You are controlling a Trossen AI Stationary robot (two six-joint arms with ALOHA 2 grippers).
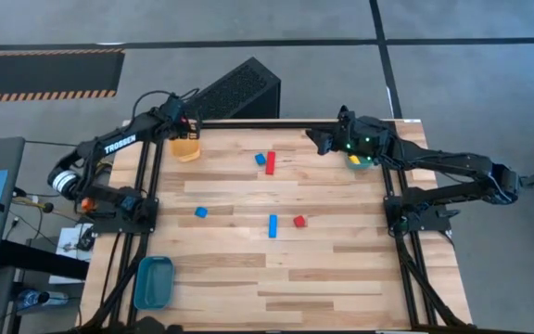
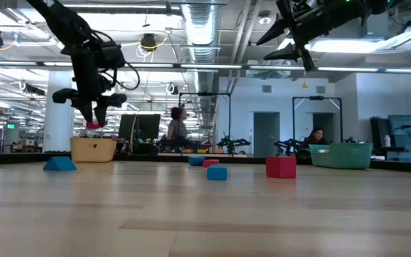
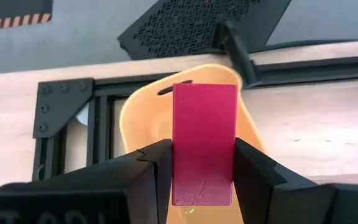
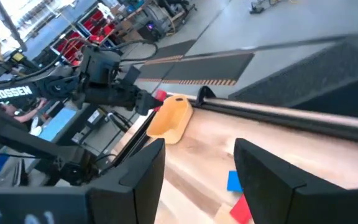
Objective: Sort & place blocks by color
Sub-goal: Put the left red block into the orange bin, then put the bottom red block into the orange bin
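Wood-plank table [image 1: 276, 269] takes up most of the overhead view, with a big open lab behind it in the low view and a couple of people way back, nowhere near the arms.

Biggest risk first: your left gripper [image 3: 202, 171] is clamped on a red block [image 3: 204, 143], hanging above the orange bin [image 1: 185, 147] at the far left corner. In the left wrist view the block lines up over the bin's opening, but the bin sits right at the table edge next to the frame. If you let go while off-centre, I'd guess the block clips the rim and bounces off the table, and then it's gone.

Second, the right gripper [image 4: 197, 168] has its fingers about half open and holds nothing, up high near the green bin [image 1: 361, 162] at the far right corner. Swinging it toward the middle while the left arm comes back could have the two arms crossing paths, so stagger them.

Smaller stuff: a red bar [image 1: 270, 163] and a blue cube [image 1: 260, 159] sit just beside each other, maybe touching. Grab one sloppily and you'll probably shove the other. The blue bar [image 1: 273, 225] and red cube [image 1: 298, 221] are close too. One more blue cube [image 1: 200, 212] sits alone, and the blue bin [image 1: 153, 282] is at the near left corner, well apart from everything.
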